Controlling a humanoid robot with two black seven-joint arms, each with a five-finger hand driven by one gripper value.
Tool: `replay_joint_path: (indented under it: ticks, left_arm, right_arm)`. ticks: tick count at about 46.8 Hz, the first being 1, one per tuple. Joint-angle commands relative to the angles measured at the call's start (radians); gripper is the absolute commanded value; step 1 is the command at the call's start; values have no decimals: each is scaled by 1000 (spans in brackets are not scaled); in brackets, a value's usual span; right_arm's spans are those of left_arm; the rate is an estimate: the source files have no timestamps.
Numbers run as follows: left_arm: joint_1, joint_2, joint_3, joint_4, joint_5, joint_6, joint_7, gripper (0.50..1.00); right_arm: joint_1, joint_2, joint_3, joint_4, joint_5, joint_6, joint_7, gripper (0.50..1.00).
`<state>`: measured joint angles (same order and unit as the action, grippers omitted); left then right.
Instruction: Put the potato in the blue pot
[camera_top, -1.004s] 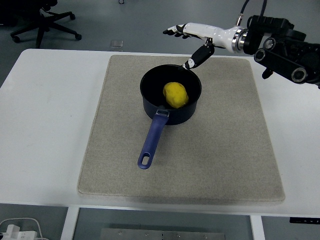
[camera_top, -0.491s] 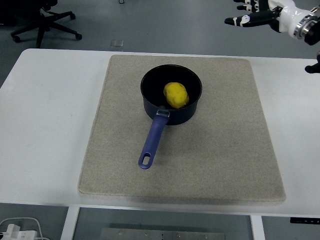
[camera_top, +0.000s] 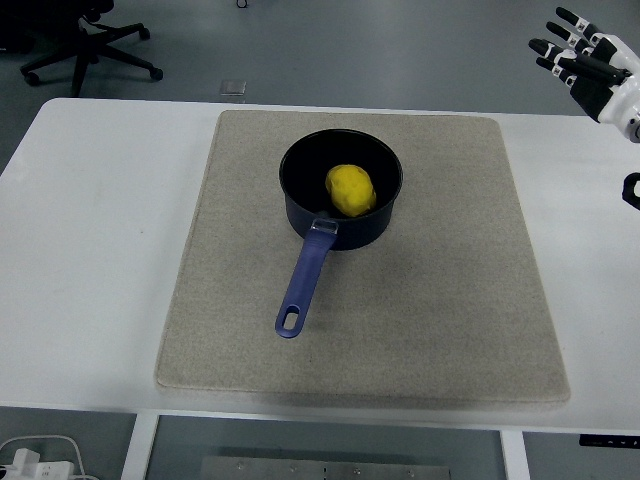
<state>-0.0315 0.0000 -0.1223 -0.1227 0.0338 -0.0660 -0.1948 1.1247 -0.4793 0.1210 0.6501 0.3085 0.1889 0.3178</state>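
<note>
Since a moment ago our right hand (camera_top: 590, 62) has pulled up and out to the picture's right edge, fingers spread and empty. We see the yellow potato (camera_top: 351, 189) lying inside the blue pot (camera_top: 340, 187), so we judge the placing done; what remains is only to retreat clear. Its handle (camera_top: 304, 279) points toward us. Pot and potato sit on a grey mat (camera_top: 440, 300) over the white table (camera_top: 90, 250); an office chair (camera_top: 85, 45) stands beyond.

White table (camera_top: 90, 230) with a grey mat (camera_top: 440, 300) flat across its middle.
</note>
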Motion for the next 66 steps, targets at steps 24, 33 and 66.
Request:
replay_joint_path:
  ticks: [24, 33, 66]
  left_arm:
    - [-1, 0, 0, 0, 0, 0, 0, 996]
    - [1, 0, 0, 0, 0, 0, 0, 994]
    - [-1, 0, 0, 0, 0, 0, 0, 994]
  right_arm:
    - [-187, 97, 262, -6, 11, -58, 10, 944]
    - [-190, 107, 264, -6, 11, -71, 14, 944]
    - [-189, 111, 295, 8, 11, -69, 15, 944]
